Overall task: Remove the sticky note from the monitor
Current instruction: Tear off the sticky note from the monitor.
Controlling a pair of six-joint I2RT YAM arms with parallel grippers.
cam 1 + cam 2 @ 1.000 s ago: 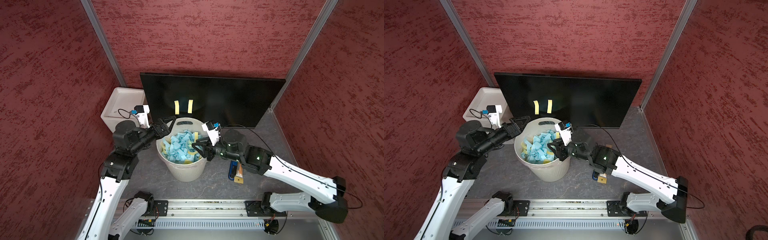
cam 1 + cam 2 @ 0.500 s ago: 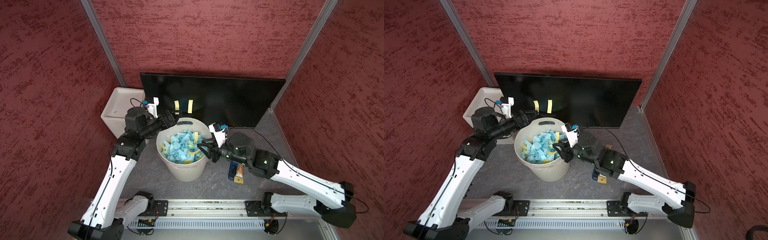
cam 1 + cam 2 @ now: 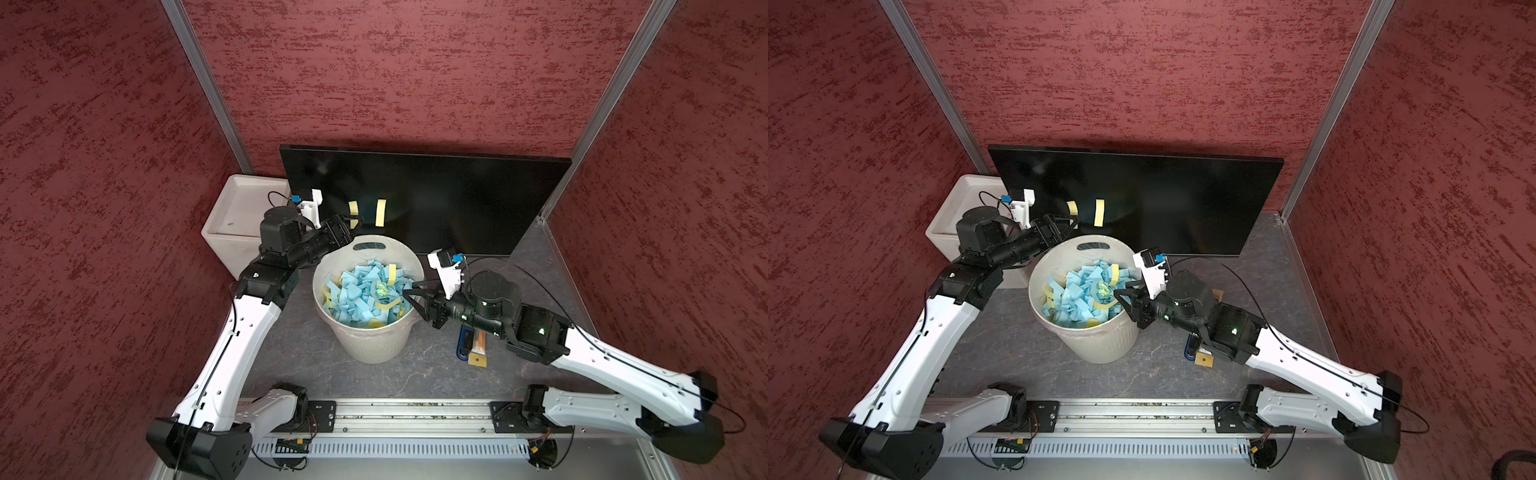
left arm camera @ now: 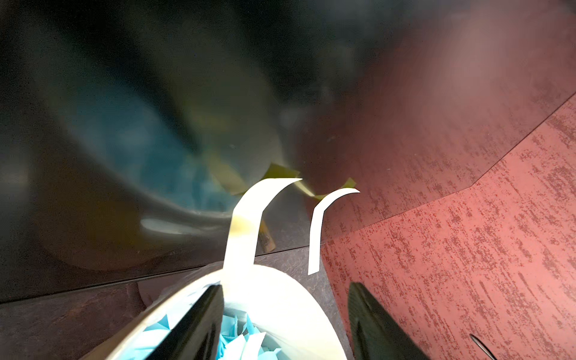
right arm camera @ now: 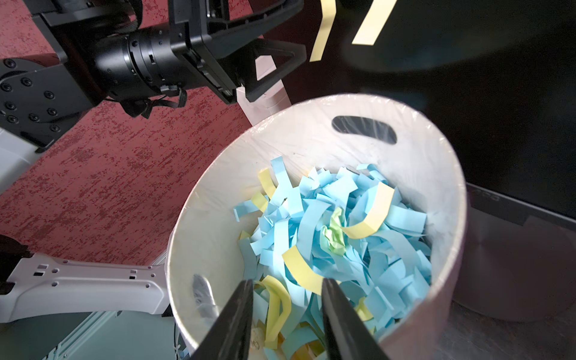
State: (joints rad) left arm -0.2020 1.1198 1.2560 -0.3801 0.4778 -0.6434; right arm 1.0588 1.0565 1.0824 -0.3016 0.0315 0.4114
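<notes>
The black monitor (image 3: 457,199) (image 3: 1183,199) stands against the back wall. Two yellow sticky note strips hang on its lower left face. My left gripper (image 3: 354,220) (image 3: 1072,221) is at the left sticky note (image 3: 353,206) and covers its lower end. In the left wrist view that sticky note (image 4: 243,230) curls off the screen and its free end lies between the open jaws of the left gripper (image 4: 283,299), close to one finger (image 4: 199,321). The other note (image 3: 380,212) (image 4: 316,230) hangs free. My right gripper (image 3: 409,295) (image 5: 285,299) is open and holds nothing above the bin's right rim.
A round white bin (image 3: 368,245) (image 5: 311,131) full of blue and yellow paper strips stands right in front of the monitor. A white box (image 3: 237,208) sits at the back left. A blue and orange hand tool (image 3: 473,347) lies under my right arm.
My left arm has swung forward from the bin's rim to the left note, and its jaws have narrowed. My right gripper has drawn back a little toward the bin's right rim.
</notes>
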